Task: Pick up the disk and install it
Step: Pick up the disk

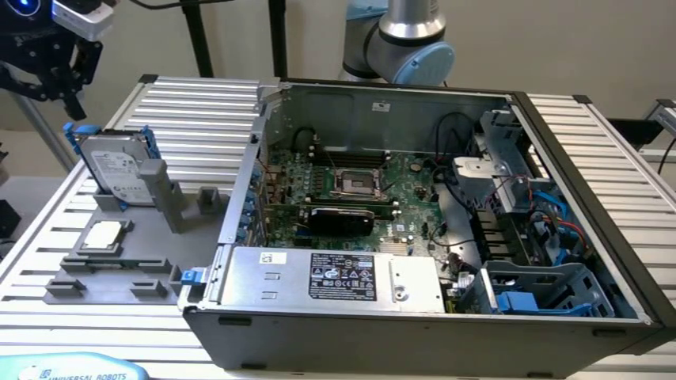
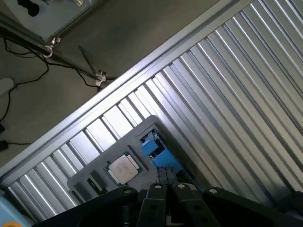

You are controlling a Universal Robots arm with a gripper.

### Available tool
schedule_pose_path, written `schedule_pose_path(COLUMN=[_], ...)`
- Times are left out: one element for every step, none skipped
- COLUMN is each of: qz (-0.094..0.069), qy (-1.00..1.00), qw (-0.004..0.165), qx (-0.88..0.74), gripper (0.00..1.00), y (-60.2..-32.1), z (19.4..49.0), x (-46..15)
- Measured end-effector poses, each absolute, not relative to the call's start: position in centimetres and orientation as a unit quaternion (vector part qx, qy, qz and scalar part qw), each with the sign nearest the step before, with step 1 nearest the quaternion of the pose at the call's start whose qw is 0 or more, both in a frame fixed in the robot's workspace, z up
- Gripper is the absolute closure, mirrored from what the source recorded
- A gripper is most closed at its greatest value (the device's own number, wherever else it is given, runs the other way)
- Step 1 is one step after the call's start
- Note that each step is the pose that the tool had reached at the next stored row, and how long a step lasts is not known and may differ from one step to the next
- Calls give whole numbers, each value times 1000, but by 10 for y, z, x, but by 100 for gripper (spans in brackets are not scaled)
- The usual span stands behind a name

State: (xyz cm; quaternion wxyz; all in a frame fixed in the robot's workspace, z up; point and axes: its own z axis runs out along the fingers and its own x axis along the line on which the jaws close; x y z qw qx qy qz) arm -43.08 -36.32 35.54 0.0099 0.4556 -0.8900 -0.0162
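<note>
Ribbed silver metal made the worktop (image 1: pixel 201 103) I was looking at through the cameras. The disk (image 1: pixel 114 170) stood up on its edge near the worktop's corner, at the exterior view's left. It was grey with a white label, and it had a bright blue frame round it. It sat in a slot of a grey plastic holder (image 1: pixel 158 198). In the wrist view I saw a bit of that blue frame from above.

The pincer (image 1: pixel 66 91) hung close above the top of the disk. Its black fingers (image 2: pixel 158 189) were pressed together and held nothing.

A small square silver chip (image 1: pixel 103 235) lay flat on the same grey holder, just beside the disk, nearer the front.

A big computer case (image 1: pixel 591 158) lay on the worktop with its side open, to the exterior view's right of the holder. Inside it I saw a green board (image 1: pixel 359 182) and a silver box with a black label (image 1: pixel 328 277). A blue-grey cage (image 1: pixel 549 289) sat in the case's front corner, well apart from the disk.

Behind the case stood the grey robot arm (image 1: pixel 407 39). In the wrist view, black cables (image 2: pixel 28 71) lay on the floor beyond the worktop's edge.
</note>
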Motion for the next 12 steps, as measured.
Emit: schedule_pose_path(qz=[-16, -16, -16, -16, -16, -16, -15, -15, -15, -15, -15, -15], qy=[-886, -882, -877, -873, -868, -864, -859, -855, -850, -845, -840, -835], qw=[10, 10, 10, 10, 11, 11, 11, 11, 11, 11, 11, 11], qx=[464, 472, 479, 488, 496, 503, 511, 519, 527, 534, 542, 550], gripper=[89, 89, 89, 89, 89, 89, 89, 89, 89, 89, 89, 89], y=[-363, -363, -363, -363, -363, -363, -363, -363, -363, -363, -363, -363], z=[355, 355, 355, 355, 355, 355, 354, 354, 354, 354, 354, 354], x=[-431, -431, -431, -431, -431, -431, -431, -431, -431, -431, -431, -431])
